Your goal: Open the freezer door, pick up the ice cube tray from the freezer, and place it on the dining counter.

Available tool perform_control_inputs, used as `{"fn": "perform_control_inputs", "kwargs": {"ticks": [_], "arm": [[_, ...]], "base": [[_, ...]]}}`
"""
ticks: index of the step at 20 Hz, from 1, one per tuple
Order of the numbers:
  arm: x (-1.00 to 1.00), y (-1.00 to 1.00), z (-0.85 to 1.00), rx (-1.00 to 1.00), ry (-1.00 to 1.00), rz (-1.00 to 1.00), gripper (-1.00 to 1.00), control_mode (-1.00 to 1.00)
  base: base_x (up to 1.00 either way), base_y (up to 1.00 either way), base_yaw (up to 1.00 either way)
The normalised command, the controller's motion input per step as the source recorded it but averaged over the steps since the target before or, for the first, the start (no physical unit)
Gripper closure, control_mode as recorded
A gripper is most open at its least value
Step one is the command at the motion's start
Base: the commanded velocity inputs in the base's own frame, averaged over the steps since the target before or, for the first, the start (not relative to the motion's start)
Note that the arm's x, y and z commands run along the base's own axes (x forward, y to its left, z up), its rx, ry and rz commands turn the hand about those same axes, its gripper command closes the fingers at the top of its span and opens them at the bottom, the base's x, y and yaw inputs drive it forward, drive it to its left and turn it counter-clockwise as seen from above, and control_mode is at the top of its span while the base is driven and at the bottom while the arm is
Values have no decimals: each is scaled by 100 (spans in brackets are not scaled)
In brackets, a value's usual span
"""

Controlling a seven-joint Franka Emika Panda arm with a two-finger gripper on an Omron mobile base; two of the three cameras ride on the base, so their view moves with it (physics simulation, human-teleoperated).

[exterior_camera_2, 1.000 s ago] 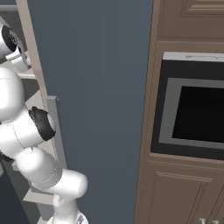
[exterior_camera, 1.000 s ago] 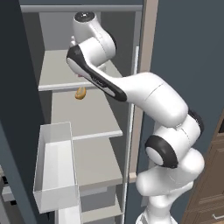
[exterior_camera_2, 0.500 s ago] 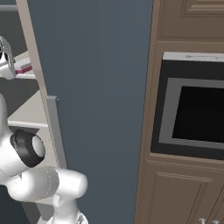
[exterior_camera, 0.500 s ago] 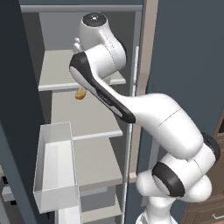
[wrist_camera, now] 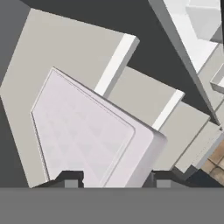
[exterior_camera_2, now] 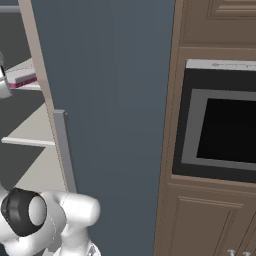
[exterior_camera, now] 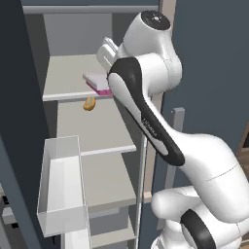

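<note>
Your freezer (exterior_camera: 97, 160) stands open, and the ice cube tray (exterior_camera: 98, 83) lies on its upper shelf (exterior_camera: 68, 85). Gripper (wrist_camera: 114, 180) fingers straddle the tray's near end, narrowing; whether they grip it, I cannot tell. Next: secure hold, lift, withdraw.

The ice cube tray (exterior_camera: 98, 83) is a thin flat tray with a pale lilac-white top and pink sides, and it lies flat at the front edge of the top shelf in the freezer (exterior_camera: 73, 63), just above a small orange-brown lump. The freezer is a tall narrow space with grey walls and pale grey shelves, one under the other. The freezer door (exterior_camera: 19, 146) is swung wide open at the left of the freezer, dark slate-blue, with a clear bin (exterior_camera: 61, 187) on its inside
</note>
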Motion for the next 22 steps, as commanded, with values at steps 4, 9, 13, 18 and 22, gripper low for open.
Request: {"fn": "perform_control_inputs", "kwargs": {"ticks": [4,9,13,18,22], "arm": [[-86,-44,25,10,-10,19,100,-100],[-65,-47,30,6,-4,13,100,-100],[-65,-47,35,4,0,9,100,-100],[-75,-39,33,5,0,10,100,-100],[-97,-41,21,6,-6,12,100,-100]], "base": [[0,0,0],[0,0,0],[0,0,0],[0,0,0],[0,0,0]]}}
